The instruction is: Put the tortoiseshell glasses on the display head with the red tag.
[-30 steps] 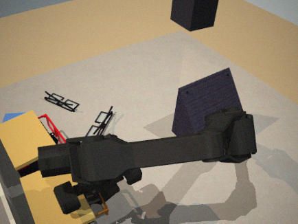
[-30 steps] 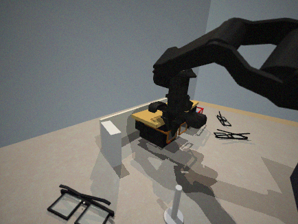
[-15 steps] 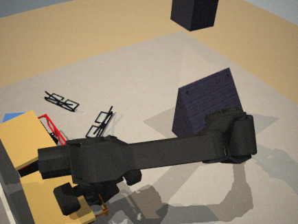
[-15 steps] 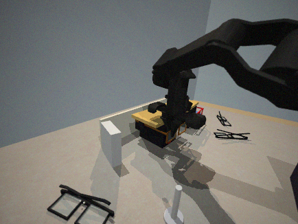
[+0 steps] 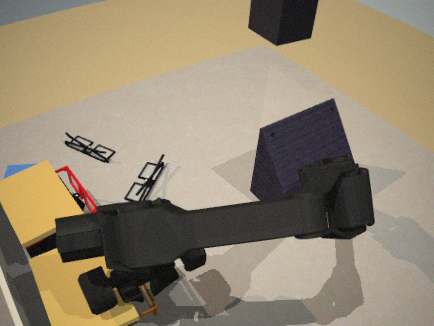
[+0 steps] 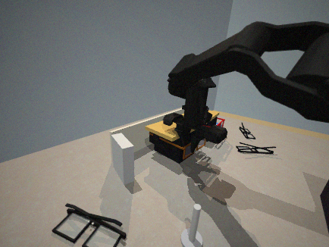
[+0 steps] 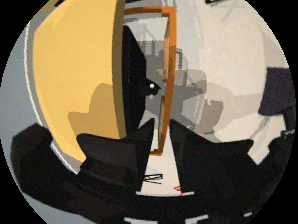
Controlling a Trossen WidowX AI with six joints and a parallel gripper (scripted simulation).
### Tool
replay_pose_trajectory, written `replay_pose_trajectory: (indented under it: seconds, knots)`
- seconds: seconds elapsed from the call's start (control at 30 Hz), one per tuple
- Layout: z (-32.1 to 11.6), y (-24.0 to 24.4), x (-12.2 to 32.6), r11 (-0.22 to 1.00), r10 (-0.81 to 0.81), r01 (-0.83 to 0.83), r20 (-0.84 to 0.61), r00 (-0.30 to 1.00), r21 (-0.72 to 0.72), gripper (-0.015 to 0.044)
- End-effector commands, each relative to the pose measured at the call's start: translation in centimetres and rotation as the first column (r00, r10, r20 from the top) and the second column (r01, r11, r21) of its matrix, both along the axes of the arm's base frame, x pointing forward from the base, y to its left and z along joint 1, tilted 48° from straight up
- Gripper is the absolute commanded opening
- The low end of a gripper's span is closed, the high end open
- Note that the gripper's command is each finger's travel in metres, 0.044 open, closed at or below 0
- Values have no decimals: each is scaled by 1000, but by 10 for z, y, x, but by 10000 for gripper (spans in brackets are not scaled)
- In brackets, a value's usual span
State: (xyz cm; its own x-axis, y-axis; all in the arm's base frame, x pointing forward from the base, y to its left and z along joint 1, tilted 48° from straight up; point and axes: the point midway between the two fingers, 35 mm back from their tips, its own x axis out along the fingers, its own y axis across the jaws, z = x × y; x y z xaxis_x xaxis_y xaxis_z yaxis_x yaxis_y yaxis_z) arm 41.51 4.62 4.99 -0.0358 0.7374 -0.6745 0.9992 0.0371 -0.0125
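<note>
The tortoiseshell glasses (image 7: 171,65) (image 6: 184,152) are an orange-brown frame across the front of the nearer black display head (image 7: 132,85) (image 6: 167,152). In the wrist view the head's small nose points toward the middle of the frame, with a gap between the lenses and the face. Whether the bridge rests on the nose and the temples sit behind the ears is hidden. My gripper (image 7: 161,121) is slightly open, its fingertips on either side of the frame's lower part. The other head, under the far yellow slab (image 5: 30,200), bears red glasses (image 5: 82,189) (image 6: 223,121). No red tag shows clearly.
Black glasses (image 5: 90,149) (image 6: 247,132) and another black pair (image 5: 145,182) (image 6: 255,149) lie beyond the arm. A third pair (image 6: 91,223) lies near the front. A white block (image 6: 123,159), a white post (image 6: 195,223) and a dark purple wedge (image 5: 305,145) stand around.
</note>
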Motion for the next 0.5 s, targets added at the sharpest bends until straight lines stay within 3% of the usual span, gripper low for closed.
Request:
replay_pose_trajectory:
  seconds: [0.0, 0.47]
  knots:
    - [0, 0, 0, 1000, 0, 0, 1, 1000, 0, 107]
    - [23, -27, -1, 1000, 3, -3, -8, 1000, 6, 107]
